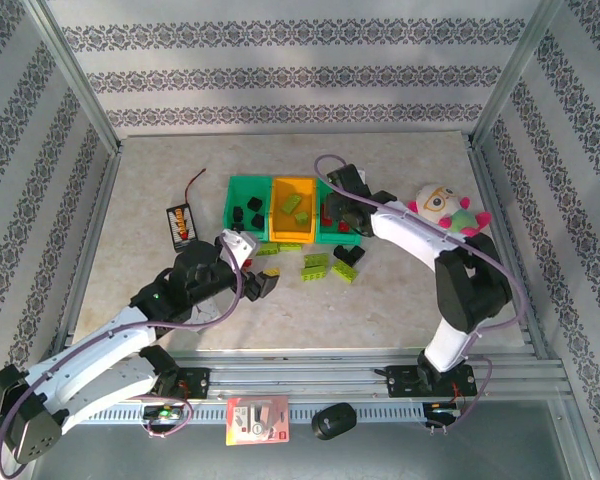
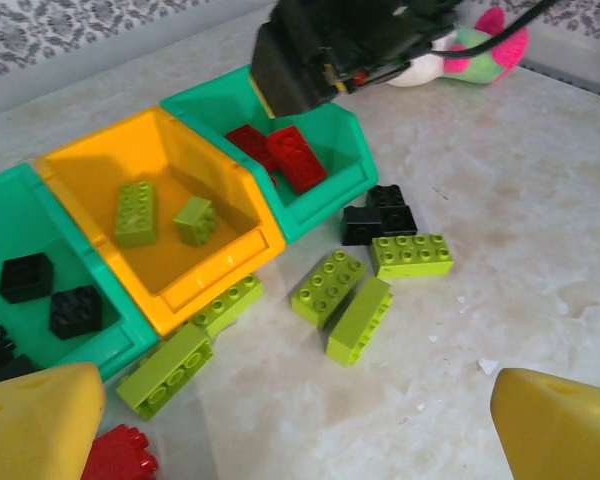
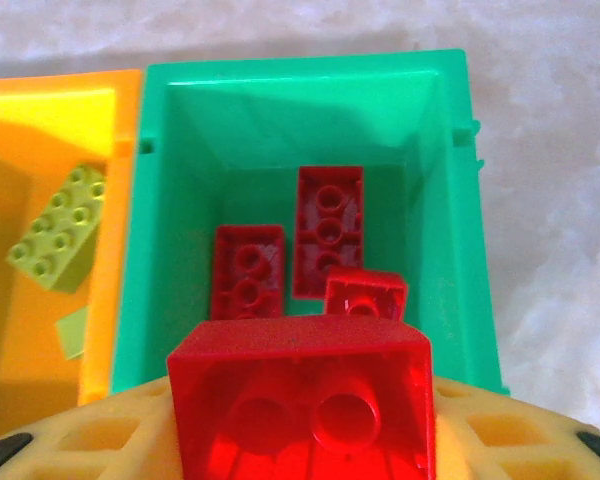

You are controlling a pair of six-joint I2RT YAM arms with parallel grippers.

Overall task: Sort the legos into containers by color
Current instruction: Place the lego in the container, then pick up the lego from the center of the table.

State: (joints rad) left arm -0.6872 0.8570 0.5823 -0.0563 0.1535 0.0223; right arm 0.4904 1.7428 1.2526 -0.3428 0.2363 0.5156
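My right gripper (image 3: 300, 435) is shut on a red lego (image 3: 300, 395), held over the right teal container (image 3: 460, 200), which has three red legos (image 3: 328, 225) in it. The orange container (image 1: 292, 212) holds two lime legos (image 2: 135, 212). Black legos (image 2: 25, 277) lie in the left teal container (image 1: 242, 190). My left gripper (image 2: 300, 430) hangs open over the table in front of the containers. Ahead of it lie loose lime legos (image 2: 328, 287), black legos (image 2: 378, 215), and a red lego (image 2: 120, 455) by its left finger.
A plush toy (image 1: 445, 210) sits right of the containers. A black battery holder with wires (image 1: 180, 222) lies to their left. A red-and-white packet (image 1: 257, 420) and a black object (image 1: 333, 420) rest on the front rail. Patterned walls enclose the table.
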